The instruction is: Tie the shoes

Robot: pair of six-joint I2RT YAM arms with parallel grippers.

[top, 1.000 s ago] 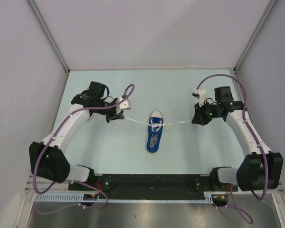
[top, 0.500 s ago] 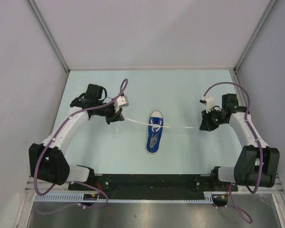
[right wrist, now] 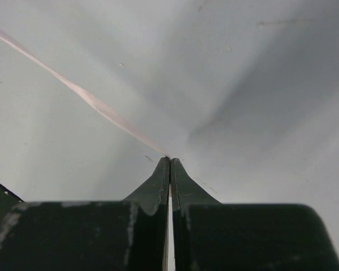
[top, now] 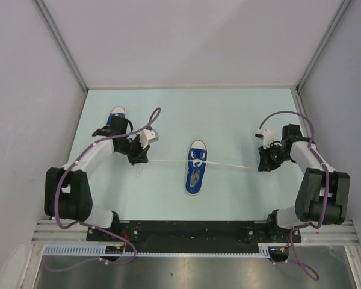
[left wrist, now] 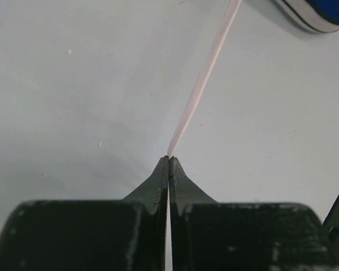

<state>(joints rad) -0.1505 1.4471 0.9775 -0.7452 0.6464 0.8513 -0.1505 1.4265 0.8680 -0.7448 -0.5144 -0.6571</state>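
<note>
Centre shoe [top: 195, 167]: set mid-tabletop between both arms, sole down, long axis running near to far, far end tilted slightly right. Blue canvas, white sole edge, grey insole exposed in the near half, white lacing across the middle.

Second shoe [top: 117, 115]: placed at far left of tabletop [top: 228, 114], well apart from centre shoe, just beside left arm and partly hidden by it.

Left lace [top: 168, 161]: drawn out from the lacing of centre shoe toward the left in a straight, taut line, ending at left end effector [top: 139, 159].

Left end effector: clamped on left lace. In left wrist view, fingers [left wrist: 158, 180] pressed together with no gap, lace [left wrist: 200, 93] leaving the tips and running up and right, toward a blue, white-soled shoe edge [left wrist: 322, 14] at the upper right corner.

Right lace [top: 231, 165]: drawn out from centre shoe toward the right, straight and taut, ending at right end effector [top: 265, 166].

Right end effector: clamped on right lace. In right wrist view, fingers [right wrist: 181, 180] pressed together with no gap, lace [right wrist: 85, 99] leaving the tips and running up and left across bare tabletop.

Both end effectors held low, on opposite sides of centre shoe and well apart from it; contact with tabletop not determinable
</note>
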